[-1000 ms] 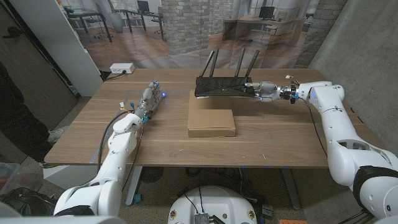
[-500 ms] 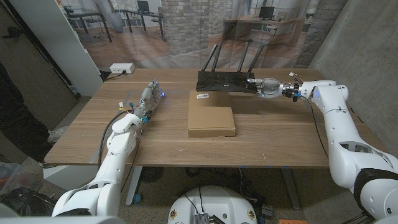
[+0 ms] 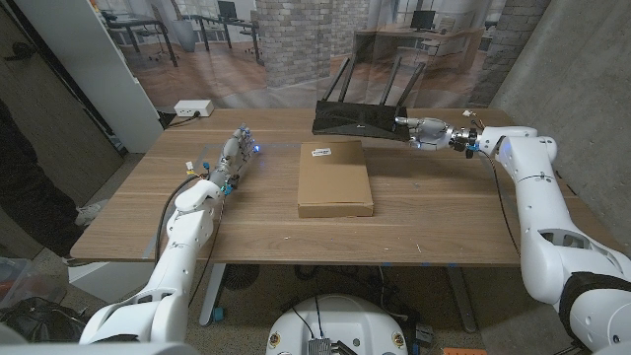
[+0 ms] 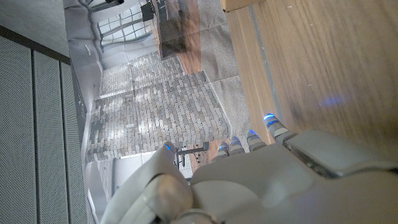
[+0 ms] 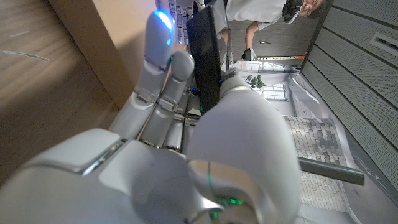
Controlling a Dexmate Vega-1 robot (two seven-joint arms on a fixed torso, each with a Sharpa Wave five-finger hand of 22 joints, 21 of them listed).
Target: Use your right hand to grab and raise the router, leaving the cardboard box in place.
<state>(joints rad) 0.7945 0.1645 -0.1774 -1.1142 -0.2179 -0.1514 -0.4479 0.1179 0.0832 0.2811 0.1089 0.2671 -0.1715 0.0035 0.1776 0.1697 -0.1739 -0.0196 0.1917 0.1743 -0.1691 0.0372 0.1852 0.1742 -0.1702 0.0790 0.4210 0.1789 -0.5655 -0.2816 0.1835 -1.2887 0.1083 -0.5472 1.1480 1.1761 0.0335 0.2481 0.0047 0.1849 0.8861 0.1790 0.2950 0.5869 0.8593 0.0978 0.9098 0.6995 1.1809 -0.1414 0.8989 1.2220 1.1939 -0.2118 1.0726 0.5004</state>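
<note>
**Router held aloft above the far table edge, box on the table**

Head view, left to right. At upper left, a white power strip [image 3: 192,107] lies near the far corner of the wooden table [image 3: 434,212]. Left of centre, the left hand [image 3: 235,154] hovers above the tabletop, fingers extended toward the far edge and holding nothing; in the left wrist view its fingertips [image 4: 250,140] lie close together above the wood grain. At centre, the flat cardboard box [image 3: 335,178] lies on the table, a small white label near its far edge. At upper centre, the black router [image 3: 356,118], antennas pointing up, hangs above the far part of the table, beyond the box and apart from it. At upper right, the right hand [image 3: 426,131] grips the router's right end. In the right wrist view, the thumb and fingers [image 5: 163,53] clamp the router's dark edge.
</note>
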